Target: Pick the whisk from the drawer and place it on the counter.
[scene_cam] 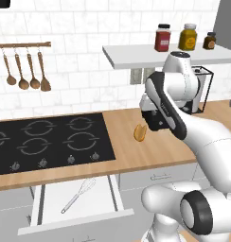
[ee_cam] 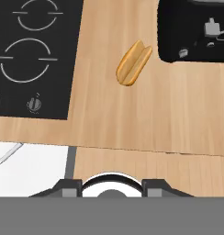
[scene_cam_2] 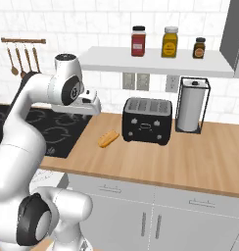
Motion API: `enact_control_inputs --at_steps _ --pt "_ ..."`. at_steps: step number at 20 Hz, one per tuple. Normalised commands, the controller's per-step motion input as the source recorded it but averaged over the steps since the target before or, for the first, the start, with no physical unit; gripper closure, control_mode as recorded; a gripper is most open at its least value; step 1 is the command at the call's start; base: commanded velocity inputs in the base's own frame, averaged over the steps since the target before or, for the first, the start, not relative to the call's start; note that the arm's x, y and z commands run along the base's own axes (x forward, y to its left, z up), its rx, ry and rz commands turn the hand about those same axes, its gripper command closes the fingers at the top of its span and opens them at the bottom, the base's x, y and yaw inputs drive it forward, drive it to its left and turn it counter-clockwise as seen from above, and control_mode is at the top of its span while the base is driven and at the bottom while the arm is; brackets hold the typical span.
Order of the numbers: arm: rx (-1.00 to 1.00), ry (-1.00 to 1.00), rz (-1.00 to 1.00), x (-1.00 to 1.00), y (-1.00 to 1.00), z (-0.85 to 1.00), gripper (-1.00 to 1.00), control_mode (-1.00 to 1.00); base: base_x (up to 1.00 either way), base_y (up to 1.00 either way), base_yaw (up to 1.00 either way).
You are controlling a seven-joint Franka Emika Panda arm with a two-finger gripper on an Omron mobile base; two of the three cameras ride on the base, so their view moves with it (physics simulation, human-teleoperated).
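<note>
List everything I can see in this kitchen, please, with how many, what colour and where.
whisk: one, silver-grey, lying in the open drawer
drawer: one, white inside, pulled out below the cooktop
counter: one, light-brown wood
cooktop: one, black, several rings, set into the counter
bun: one, golden-brown, on the counter beside the cooktop
toaster: one, black, on the counter
paper towel roll: one, white, in a black wire stand right of the toaster
jars: three, on the white wall shelf
wooden utensils: four, brown, hanging on a rail
robot arm: one, white with dark joints
hand: one, above the counter, holding nothing
</note>
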Motion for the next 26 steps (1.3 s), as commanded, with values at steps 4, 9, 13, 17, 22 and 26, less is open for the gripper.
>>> enact_control_inputs --at_steps 4,9,13,17,22,26 --pt "0.0 0.0 0.0 -0.15 0.0 -0.18 -1.0 -1.0 0.0 0.0 0.0" --pt "0.0 0.0 0.04 -0.39 0.03 -0.58 -1.0 -1.0 0.0 0.0 0.0" --pt "-0.01 0.0 0.07 -0.28 0.16 -0.73 -1.0 -1.0 0.0 0.0 0.0" --pt "0.0 0.0 0.13 -0.07 0.12 -0.65 -1.0 -1.0 0.0 0.0 0.0" --pt "0.0 0.0 0.17 -0.07 0.0 -0.43 -1.0 1.0 -0.05 -0.03 0.05" --pt "0.0 0.0 0.0 0.0 0.0 0.0 -1.0 1.0 -0.33 -0.41 0.33"
